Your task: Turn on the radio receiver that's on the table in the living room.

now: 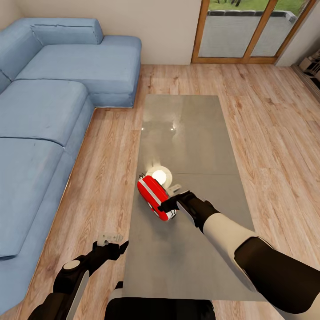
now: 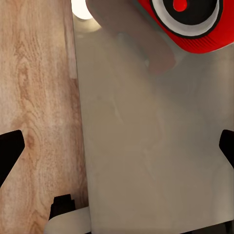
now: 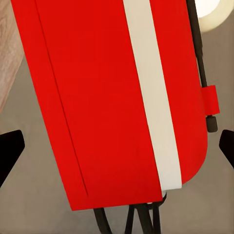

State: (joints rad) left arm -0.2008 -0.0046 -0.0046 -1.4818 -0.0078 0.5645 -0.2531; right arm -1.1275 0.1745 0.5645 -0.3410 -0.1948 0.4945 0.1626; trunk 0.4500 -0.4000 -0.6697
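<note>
The red radio receiver (image 1: 152,197) with its white band is held up above the near half of the glossy grey table (image 1: 200,146), close to the left edge. My right gripper (image 1: 172,203) holds the radio between its wide-set fingers. In the right wrist view the radio's (image 3: 97,97) red body is very close, with the black fingertips (image 3: 9,151) spread wide beside it and its thin handle along one edge. My left gripper (image 1: 111,243) hangs open over the table's near left edge. Its wrist view looks down at the table (image 2: 146,136), with the radio's round dial face (image 2: 187,17) beyond.
A pale round disc (image 1: 160,176) lies just behind the radio. The blue L-shaped sofa (image 1: 44,115) runs along the left of the table, with a strip of wood plank floor (image 1: 106,178) between them. Wood-framed glass doors (image 1: 249,31) stand at the back right.
</note>
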